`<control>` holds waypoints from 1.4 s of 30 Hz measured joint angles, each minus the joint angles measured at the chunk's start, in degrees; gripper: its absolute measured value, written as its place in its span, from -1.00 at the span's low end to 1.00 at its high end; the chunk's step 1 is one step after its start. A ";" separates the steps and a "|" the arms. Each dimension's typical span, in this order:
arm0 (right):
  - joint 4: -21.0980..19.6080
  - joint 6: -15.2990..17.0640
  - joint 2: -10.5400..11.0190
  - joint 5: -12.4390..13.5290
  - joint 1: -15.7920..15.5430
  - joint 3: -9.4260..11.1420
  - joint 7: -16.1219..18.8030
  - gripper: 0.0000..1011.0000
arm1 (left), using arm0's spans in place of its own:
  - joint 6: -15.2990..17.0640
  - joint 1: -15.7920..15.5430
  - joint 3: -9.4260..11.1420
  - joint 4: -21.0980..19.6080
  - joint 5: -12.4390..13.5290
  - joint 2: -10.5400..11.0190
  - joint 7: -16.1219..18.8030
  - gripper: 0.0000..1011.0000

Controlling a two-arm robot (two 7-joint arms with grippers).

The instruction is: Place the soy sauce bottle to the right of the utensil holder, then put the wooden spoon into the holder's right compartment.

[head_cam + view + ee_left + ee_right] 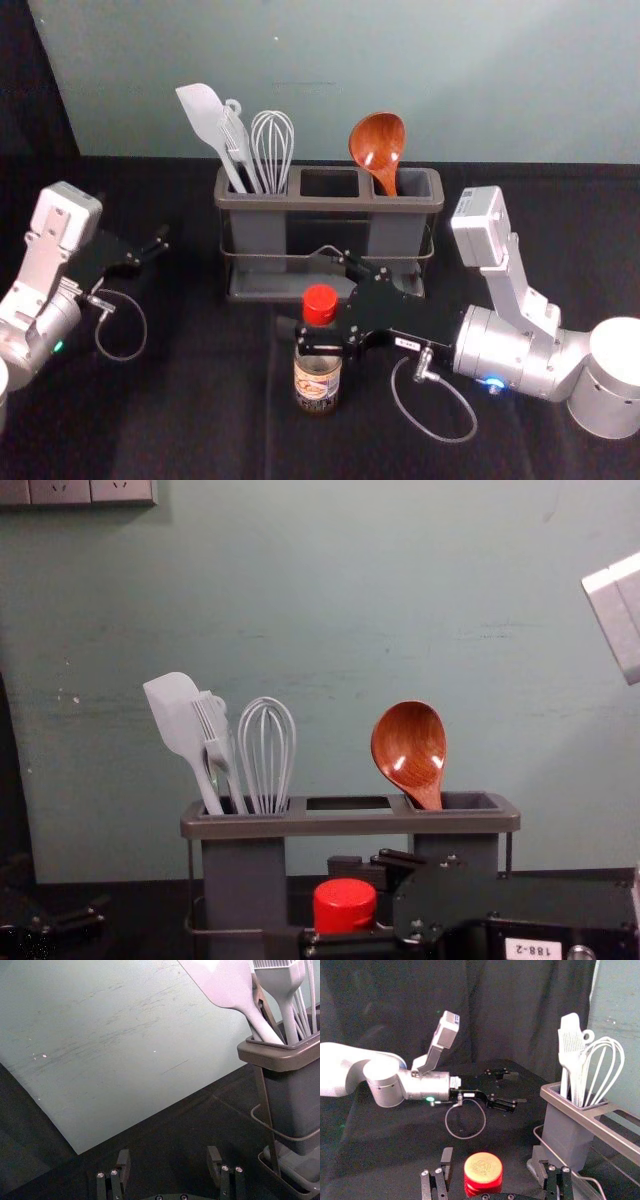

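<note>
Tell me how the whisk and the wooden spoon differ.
The whisk is pale grey with open wire loops, while the wooden spoon is reddish brown with a solid bowl. The whisk stands nearly upright; the wooden spoon leans to the left. The whisk shares the left compartment with a spatula and a brush, whereas the wooden spoon has the right one alone. Both stand heads up in the utensil holder.

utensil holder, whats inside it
The utensil holder's left compartment has a pale spatula, a brush and a whisk; its right compartment has the wooden spoon. The compartment walls hide their lower ends.
</note>
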 joint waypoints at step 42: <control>-1.91 0.22 0.72 -1.22 -0.98 0.86 -1.43 -0.24 | 0.00 0.00 0.00 0.00 0.00 0.00 0.00 0.99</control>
